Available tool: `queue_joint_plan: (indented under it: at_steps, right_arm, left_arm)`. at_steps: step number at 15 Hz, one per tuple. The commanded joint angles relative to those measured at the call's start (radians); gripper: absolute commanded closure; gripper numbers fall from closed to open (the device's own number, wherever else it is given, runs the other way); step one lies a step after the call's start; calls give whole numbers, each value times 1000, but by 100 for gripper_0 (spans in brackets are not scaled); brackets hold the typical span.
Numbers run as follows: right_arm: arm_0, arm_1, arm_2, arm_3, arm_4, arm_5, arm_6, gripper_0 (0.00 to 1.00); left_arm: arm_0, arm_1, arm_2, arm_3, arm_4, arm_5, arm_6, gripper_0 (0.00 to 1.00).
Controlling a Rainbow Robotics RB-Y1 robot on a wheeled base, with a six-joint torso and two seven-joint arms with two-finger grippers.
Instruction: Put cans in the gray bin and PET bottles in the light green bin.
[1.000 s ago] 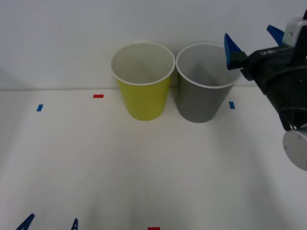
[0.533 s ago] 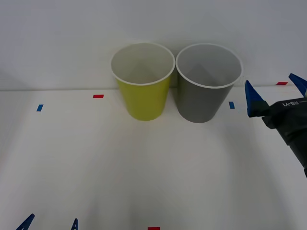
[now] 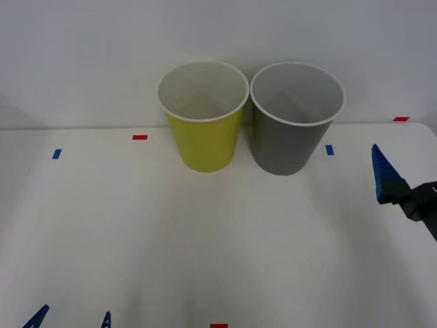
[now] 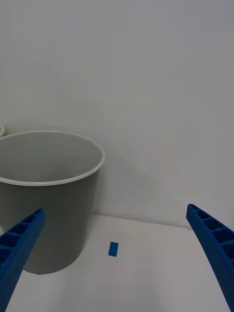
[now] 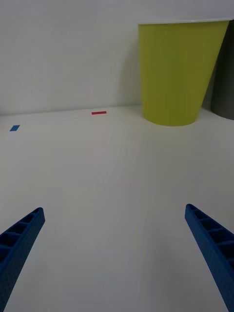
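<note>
White desk (image 3: 205, 239), items as found. Green bin (image 3: 203, 116): upright at the far side by the wall, yellow-green outside, white inside and rim. Gray bin (image 3: 296, 117): upright just beside it on my right, rims nearly touching, white inside; whether anything lies at the bottom I cannot tell. Tape marks: red (image 3: 140, 137) left of the green bin, blue (image 3: 330, 149) right of the gray bin, another blue (image 3: 57, 154) far left, red (image 3: 218, 326) at the near edge. My right pincer (image 4: 117, 263): spread wide, holding nothing, high at the desk's right edge, near the gray bin and apart from it. My left pincer (image 5: 114, 258): spread wide, holding nothing, parked at the near left edge, facing the green bin from well back.
</note>
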Motion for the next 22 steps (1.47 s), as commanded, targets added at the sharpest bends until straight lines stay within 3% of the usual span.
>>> queue_joint_plan:
  at_steps: [1,3,6,9,12,17,22]
  right_arm:
    - [13,0,9,3,34,-15,3,0]
    - [15,49,35,65,77,-92,7,0]
    - [4,124,88,210,221,-257,1,0]
    - [21,196,131,328,256,-388,11,0]
    - [53,175,142,338,273,-415,9,0]
    - [85,158,144,518,299,-681,-26,0]
    - [162,169,147,519,273,-716,-34,0]
  left_arm:
    - [0,0,0,0,0,0,0,0]
    - [0,0,0,0,0,0,0,0]
    - [0,0,0,0,0,0,0,0]
    - [0,0,0,0,0,0,0,0]
    - [0,0,0,0,0,0,0,0]
    - [0,0,0,0,0,0,0,0]
    - [0,0,0,0,0,0,0,0]
